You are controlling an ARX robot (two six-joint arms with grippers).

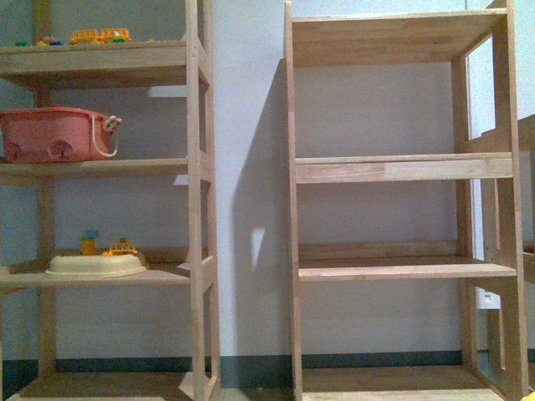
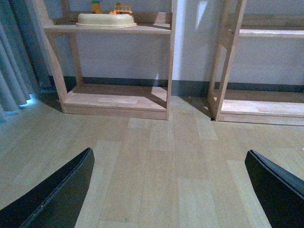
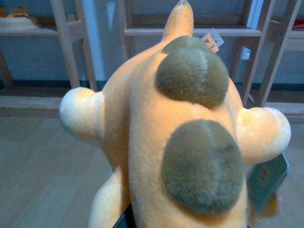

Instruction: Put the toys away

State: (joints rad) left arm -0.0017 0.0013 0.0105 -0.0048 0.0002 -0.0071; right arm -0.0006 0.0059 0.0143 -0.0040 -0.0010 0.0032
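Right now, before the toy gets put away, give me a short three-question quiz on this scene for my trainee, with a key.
1. Multiple choice: which one grips the orange plush toy? A) left end effector B) right end effector
2. True or false: the pink basket and the cream dome base sit on the same shelf unit.
3. Fill in: the left end effector is ___, with only floor between its fingers.
Key: 1 B. 2 true. 3 open.
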